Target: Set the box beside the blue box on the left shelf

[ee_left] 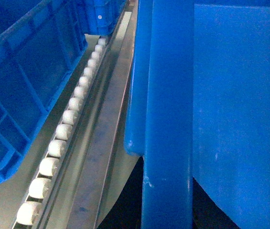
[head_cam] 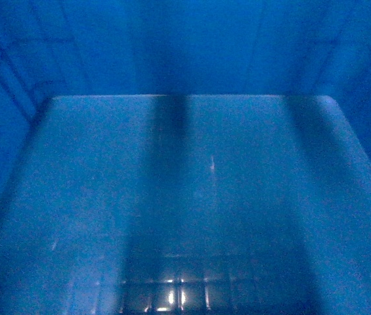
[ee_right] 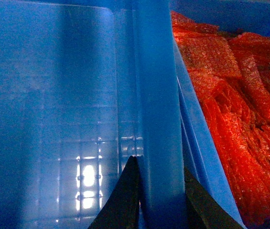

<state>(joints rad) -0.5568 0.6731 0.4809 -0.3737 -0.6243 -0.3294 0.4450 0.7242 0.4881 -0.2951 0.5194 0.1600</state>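
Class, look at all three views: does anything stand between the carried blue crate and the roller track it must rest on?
Nothing visible does. In the left wrist view the crate hangs beside the bare white rollers, with another blue crate on their far side. The right gripper straddles the rim.

Warehouse or factory floor, roller-wheel flow rack (ee_left: 60, 131), metal rails (ee_left: 101, 143), stacked blue plastic crates (ee_left: 25, 81)

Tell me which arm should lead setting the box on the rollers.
Left, probably. Its wrist view shows the rollers beside its edge of the box, with the other blue box just beyond, so it can judge the gap. The right gripper straddles the opposite rim, seeing red wrap beyond it, not the rollers.
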